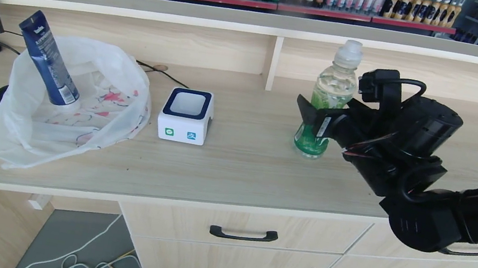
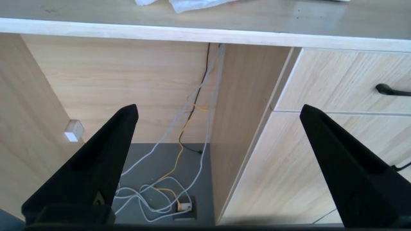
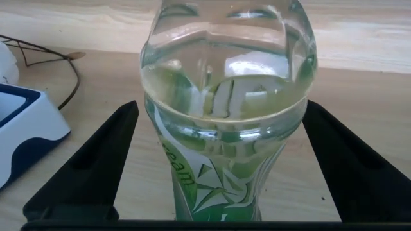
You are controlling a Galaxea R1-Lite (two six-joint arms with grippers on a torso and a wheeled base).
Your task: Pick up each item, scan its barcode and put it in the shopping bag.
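With right gripper (image 3: 219, 106) spread apart, straddling the upright bottle (image 3: 225, 77) standing on the counter (image 1: 238, 168) between its fingers, not yet clamping. Risking toppling it, or letting the smooth rounded body slip, if closing off-centre.

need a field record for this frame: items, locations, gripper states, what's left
bag: open, on the left of the counter
tube: in bag, tilted
scanner: on counter, between bag and bottle
bottle: upright on counter, right of scanner
right gripper: open, a finger on either side of bottle
left gripper: open, holding nothing, in front of counter edge, facing cabinet front
remaining: bottle not yet bagged
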